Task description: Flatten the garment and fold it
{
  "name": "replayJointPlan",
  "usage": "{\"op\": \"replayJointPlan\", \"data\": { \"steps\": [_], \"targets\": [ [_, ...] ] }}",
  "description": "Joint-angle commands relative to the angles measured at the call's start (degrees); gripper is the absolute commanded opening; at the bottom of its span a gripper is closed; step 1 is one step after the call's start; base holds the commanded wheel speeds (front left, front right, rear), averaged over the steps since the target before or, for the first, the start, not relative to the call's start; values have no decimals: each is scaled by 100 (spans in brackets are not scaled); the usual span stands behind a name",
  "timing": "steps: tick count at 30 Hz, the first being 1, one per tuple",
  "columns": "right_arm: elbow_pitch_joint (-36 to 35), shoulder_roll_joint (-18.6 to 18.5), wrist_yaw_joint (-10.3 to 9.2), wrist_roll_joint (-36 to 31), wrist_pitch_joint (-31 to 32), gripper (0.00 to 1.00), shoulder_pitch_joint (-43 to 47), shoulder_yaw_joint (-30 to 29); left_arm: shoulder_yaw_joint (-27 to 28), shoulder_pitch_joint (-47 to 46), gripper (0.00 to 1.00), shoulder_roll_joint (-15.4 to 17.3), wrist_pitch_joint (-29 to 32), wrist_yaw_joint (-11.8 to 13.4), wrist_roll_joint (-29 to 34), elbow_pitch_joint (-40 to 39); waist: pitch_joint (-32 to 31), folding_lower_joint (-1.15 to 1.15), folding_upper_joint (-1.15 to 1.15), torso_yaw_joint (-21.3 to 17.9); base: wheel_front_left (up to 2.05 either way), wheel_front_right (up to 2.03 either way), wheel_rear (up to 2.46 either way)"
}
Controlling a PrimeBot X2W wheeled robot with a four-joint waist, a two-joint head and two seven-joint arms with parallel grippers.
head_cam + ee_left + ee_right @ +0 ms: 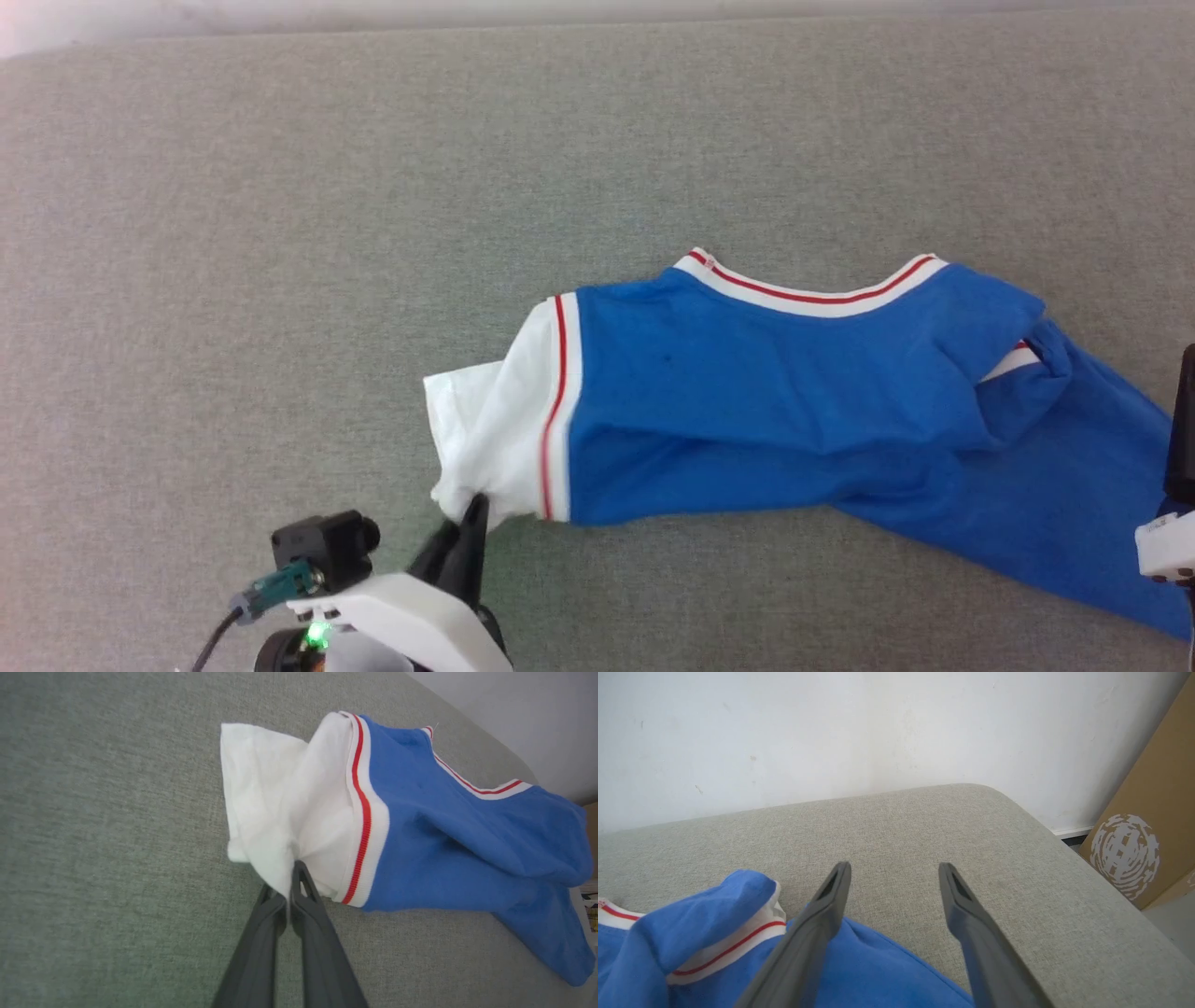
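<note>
Pinching the white sleeve (280,793) of the garment (747,401) in the clenched left tool (290,877). Holding the right tool (894,870) released above its blue end, near the table's (280,233) right edge. Lies lengthwise left-to-right between both.

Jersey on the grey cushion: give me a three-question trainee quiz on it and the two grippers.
1. True or false: the left gripper is shut on the white sleeve of the blue jersey.
2. Pick one. The right gripper is: A) open, holding nothing; B) shut on the blue cloth; C) shut on a towel.
3. Fill in: the stripe in the collar trim is ___.
Key: 1 true; 2 A; 3 red.
</note>
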Motion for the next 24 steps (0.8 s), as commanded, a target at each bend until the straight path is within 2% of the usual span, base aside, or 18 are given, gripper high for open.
{"op": "replayJointPlan", "data": {
  "steps": [1, 6, 8, 12, 14, 17, 19, 24],
  "targets": [
    [-36, 13, -5, -50, 30, 100, 23, -9, 59, -113, 100, -40, -84, -71, -21, -27, -19, 0, 0, 32, 0, 0, 0],
    [-49, 13, -5, -54, 79, 100, 14, 34, 390, -393, 100, -43, -141, -318, -304, -570, -61, 0, 0, 9, 0, 0, 0],
    [-55, 13, -5, -39, 77, 100, 18, 42, 613, -561, 100, 104, -147, -369, -322, -842, -64, 0, 0, -18, 0, 0, 0],
    [-8, 13, -5, 4, 56, 100, 17, 111, 945, -950, 100, 630, -96, -90, 191, -814, -36, 0, 0, -140, 0, 0, 0],
    [23, 13, -5, 29, 38, 100, 4, 149, 868, -1109, 100, 917, 63, -3, 522, -602, -9, 0, 0, -210, 0, 0, 0],
    [49, 13, -5, 35, 17, 100, -21, 163, 644, -1319, 100, 1056, 348, -37, 699, -339, 67, 0, 0, -292, 0, 0, 0],
    [54, 13, -5, 29, 13, 100, -41, 166, 419, -1460, 100, 1166, 556, -184, 813, -86, 130, 0, 0, -341, 0, 0, 0],
    [58, 13, -5, 11, 9, 100, -86, 164, 85, -1713, 100, 1105, 868, -523, 753, 561, 230, 0, 0, -404, 0, 0, 0]
  ]
}}
